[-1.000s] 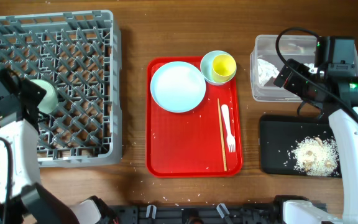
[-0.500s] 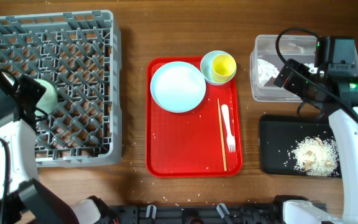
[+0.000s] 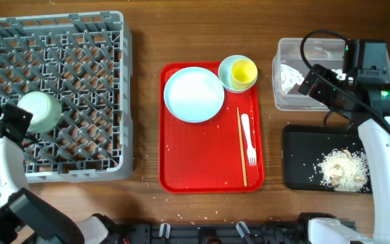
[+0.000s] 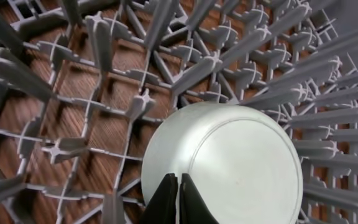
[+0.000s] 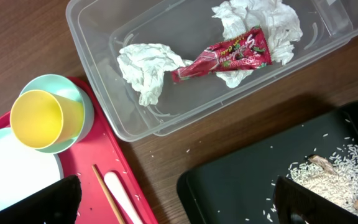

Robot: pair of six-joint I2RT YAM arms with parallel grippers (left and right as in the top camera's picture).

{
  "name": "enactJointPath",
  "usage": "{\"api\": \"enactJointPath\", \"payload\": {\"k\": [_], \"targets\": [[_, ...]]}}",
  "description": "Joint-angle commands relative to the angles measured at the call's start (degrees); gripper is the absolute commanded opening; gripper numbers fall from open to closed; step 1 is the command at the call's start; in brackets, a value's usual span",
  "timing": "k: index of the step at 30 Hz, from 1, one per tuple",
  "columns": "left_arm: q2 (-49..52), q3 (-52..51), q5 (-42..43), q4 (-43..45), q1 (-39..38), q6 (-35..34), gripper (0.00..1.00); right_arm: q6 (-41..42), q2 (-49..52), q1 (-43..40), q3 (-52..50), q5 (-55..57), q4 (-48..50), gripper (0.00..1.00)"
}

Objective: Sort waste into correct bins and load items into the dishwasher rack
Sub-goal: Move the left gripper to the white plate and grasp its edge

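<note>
A pale blue-green bowl (image 3: 38, 112) lies upside down in the grey dishwasher rack (image 3: 80, 41). My left gripper (image 3: 13, 120) is shut at the bowl's left edge; in the left wrist view its tips (image 4: 179, 186) sit against the bowl (image 4: 235, 162). My right gripper (image 3: 315, 83) is open and empty above the gap between the clear tub (image 3: 286, 51) and the black tray (image 3: 303, 156); it also shows in the right wrist view (image 5: 179, 205). The tub holds tissues (image 5: 145, 68) and a red wrapper (image 5: 225, 56). Rice scraps (image 3: 342, 168) lie in the black tray.
A red serving tray (image 3: 202, 163) in the middle carries a white plate (image 3: 193, 94), a second bowl (image 3: 227, 74) with a yellow cup (image 3: 243, 70) inside it, a white fork (image 3: 248, 139) and a chopstick (image 3: 241, 146). Rice grains are scattered on the wood.
My left arm has drawn back to the left and toward the front edge. The bowl in the rack now shows more fully and sits slightly further left. The right arm has not moved.
</note>
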Motion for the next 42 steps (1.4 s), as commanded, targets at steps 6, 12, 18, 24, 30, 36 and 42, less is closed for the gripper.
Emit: {"api": "enactJointPath", "payload": {"k": [6, 12, 18, 24, 30, 36, 42], "targets": [[-16.13, 0.28, 31.10, 5.51, -1.79, -12.66, 0.05, -0.74, -0.76, -0.22, 0.70, 0.13, 0.13, 1.00], [-17.86, 0.28, 42.88, 2.03, -25.07, -9.14, 0.78, -0.72, -0.76, -0.22, 0.70, 0.13, 0.13, 1.00], [-9.11, 0.28, 19.08, 5.84, -57.99, 4.35, 0.84, -0.74, -0.76, -0.22, 0.70, 0.13, 0.13, 1.00], [6.69, 0.28, 1.49, 14.60, -72.70, 7.63, 0.79, -0.74, -0.76, -0.22, 0.70, 0.13, 0.13, 1.00], [17.31, 0.28, 1.49, 19.93, -75.34, 7.63, 0.70, -0.74, -0.76, -0.22, 0.70, 0.13, 0.13, 1.00], [22.58, 0.28, 1.51, 20.37, -76.52, 7.93, 0.62, -0.74, -0.76, -0.22, 0.70, 0.13, 0.13, 1.00], [23.98, 0.28, 1.46, 20.17, -77.75, 10.67, 0.59, -0.74, -0.76, -0.24, 0.70, 0.13, 0.13, 1.00]]}}
